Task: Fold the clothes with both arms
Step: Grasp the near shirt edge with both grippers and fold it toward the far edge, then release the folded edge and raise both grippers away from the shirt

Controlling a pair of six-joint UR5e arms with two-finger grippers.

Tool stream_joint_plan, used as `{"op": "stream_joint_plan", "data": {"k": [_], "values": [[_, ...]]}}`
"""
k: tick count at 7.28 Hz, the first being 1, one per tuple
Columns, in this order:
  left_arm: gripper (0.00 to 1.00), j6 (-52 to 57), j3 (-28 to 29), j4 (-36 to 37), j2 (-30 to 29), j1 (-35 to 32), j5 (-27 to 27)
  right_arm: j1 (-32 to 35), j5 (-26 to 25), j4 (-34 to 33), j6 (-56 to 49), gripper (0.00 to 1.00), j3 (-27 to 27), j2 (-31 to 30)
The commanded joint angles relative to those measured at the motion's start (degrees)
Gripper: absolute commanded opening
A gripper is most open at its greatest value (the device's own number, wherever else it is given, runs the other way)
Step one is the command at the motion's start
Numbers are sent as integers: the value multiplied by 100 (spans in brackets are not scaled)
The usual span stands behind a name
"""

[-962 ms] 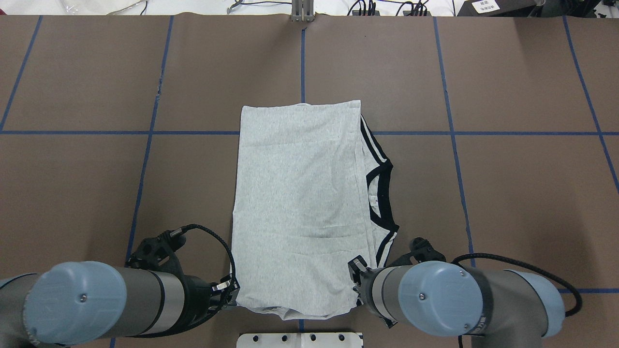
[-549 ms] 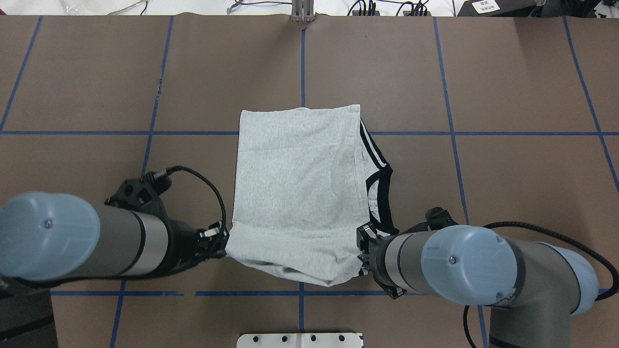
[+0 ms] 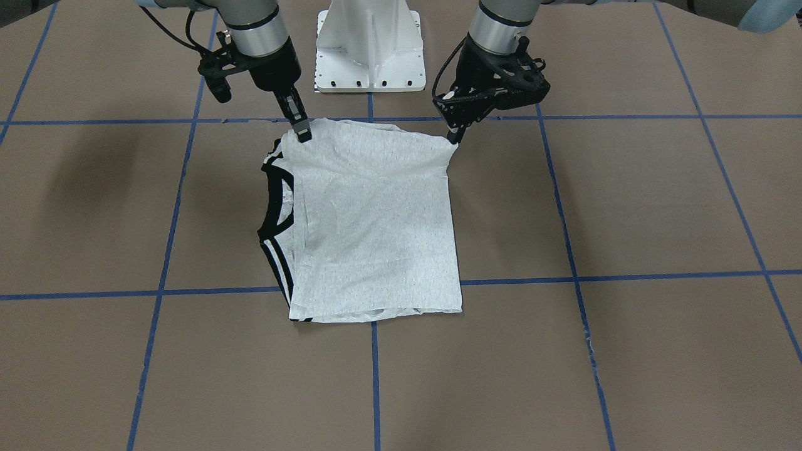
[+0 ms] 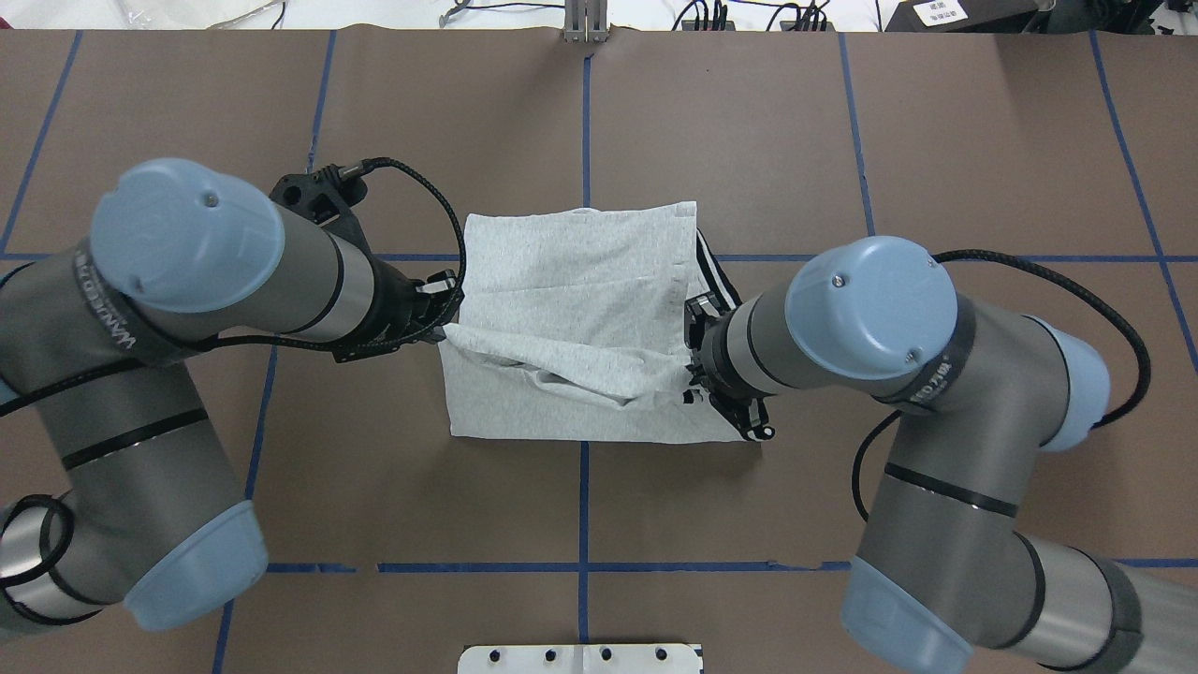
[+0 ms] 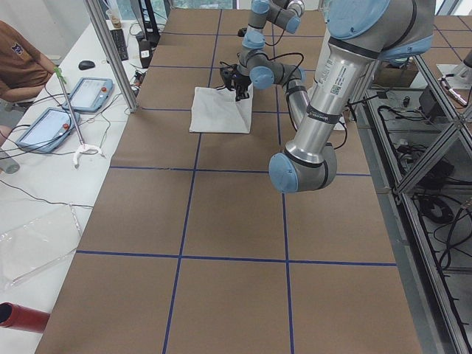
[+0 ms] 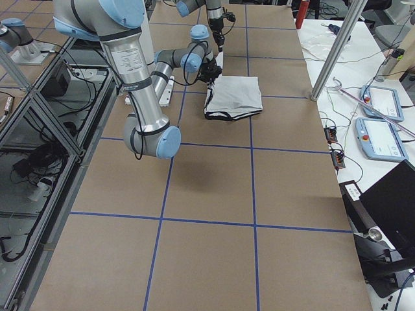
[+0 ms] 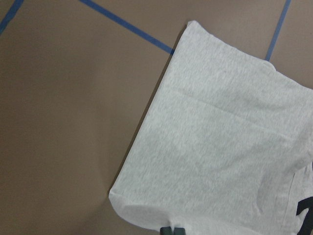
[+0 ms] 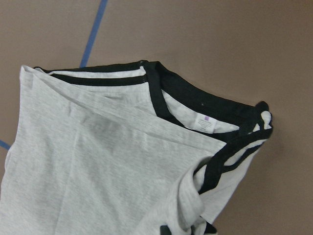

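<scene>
Near edge of the T-shirt (image 3: 376, 225) is held up: left fingers (image 3: 453, 134) and right fingers (image 3: 301, 128) each pinched closed on a near corner. Light, limp knit that sags between grips, so probably best held at the corners and kept taut. Far hem lies flat mid-worktop (image 3: 626, 200), with bare room all round.

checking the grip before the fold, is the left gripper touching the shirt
Touching. The front-facing view shows the left gripper pinching a corner of the T-shirt, with the cloth raised there.
</scene>
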Motion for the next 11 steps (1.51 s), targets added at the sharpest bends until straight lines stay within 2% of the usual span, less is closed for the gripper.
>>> {"op": "stream_joint_plan", "data": {"k": [1, 3, 5, 6, 7, 8, 9, 10, 11], "values": [[0, 167, 890, -748, -174, -258, 7, 398, 31, 71, -313, 0, -933, 589], [0, 492, 1751, -1161, -543, -522, 15, 706, 57, 868, -419, 0, -2083, 1065], [0, 728, 2359, -1752, -640, -690, 42, 979, 478, 1046, -987, 0, -2709, 1286], [0, 808, 2771, -2215, -676, -699, 285, 1041, 479, 1587, -1269, 46, -3122, 1278], [25, 1035, 3367, -2828, -815, -725, 497, 1085, 453, 1958, -1637, 99, -3656, 1417], [51, 1638, 3878, -3078, -999, -1030, 594, 1407, 505, 2066, -2232, 100, -4079, 1645], [55, 2184, 4100, -3211, -1001, -1338, 595, 1889, 932, 2076, -3239, 100, -4327, 1665], [55, 2259, 4242, -3352, -992, -1402, 587, 2216, 1275, 2076, -3762, 100, -4495, 1647], [54, 2259, 4243, -3484, -966, -1411, 561, 2271, 1279, 2076, -3976, 100, -4549, 1612]]}}
